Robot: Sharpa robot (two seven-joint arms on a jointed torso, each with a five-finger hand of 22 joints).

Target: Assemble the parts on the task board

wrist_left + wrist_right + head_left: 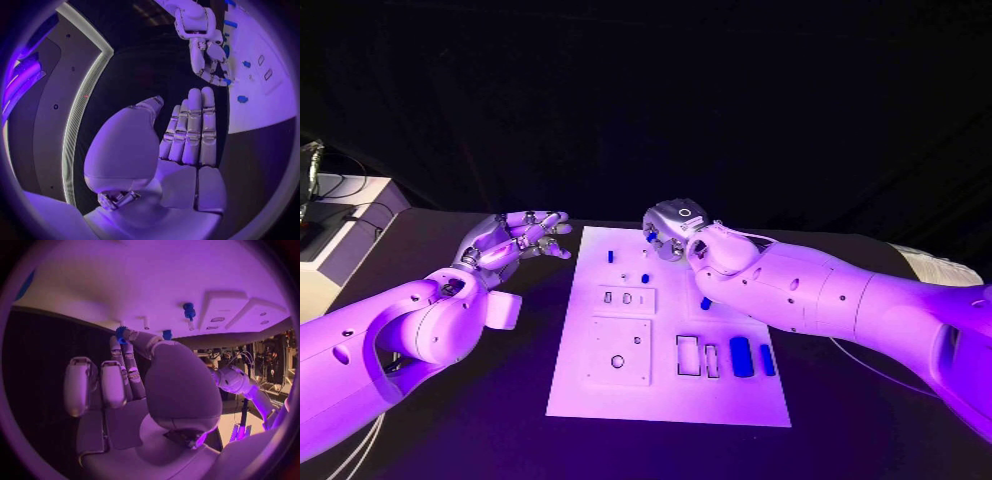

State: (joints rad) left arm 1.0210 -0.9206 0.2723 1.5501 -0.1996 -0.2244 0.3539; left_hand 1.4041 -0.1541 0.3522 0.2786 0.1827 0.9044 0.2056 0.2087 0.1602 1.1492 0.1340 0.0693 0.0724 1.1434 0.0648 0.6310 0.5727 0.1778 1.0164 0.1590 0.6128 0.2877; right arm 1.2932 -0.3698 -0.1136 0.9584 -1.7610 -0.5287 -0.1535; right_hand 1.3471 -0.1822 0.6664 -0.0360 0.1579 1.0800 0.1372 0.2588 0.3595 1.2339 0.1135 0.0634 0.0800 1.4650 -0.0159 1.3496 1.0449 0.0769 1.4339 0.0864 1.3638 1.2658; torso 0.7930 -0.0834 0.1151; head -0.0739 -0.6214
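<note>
The white task board (668,395) lies in the middle of the black table. My right hand (678,232) is down at the board's far edge and pinches a small blue part (120,332) between thumb and fingertip; the left wrist view shows that hand (203,45) with the part (226,81) at its tips. My left hand (516,238) hangs just off the board's far left corner, its fingers (190,127) straight and holding nothing. A blue peg (610,256) and a blue knob (646,277) stand at the far end of the board. Two long blue pieces (740,356) lie near its right edge.
A square raised plate (620,350) with a hole sits on the board's left half, a smaller slotted plate (626,298) beyond it. Empty rectangular slots (689,355) lie beside the long blue pieces. A pale cabinet (343,240) stands at the table's far left.
</note>
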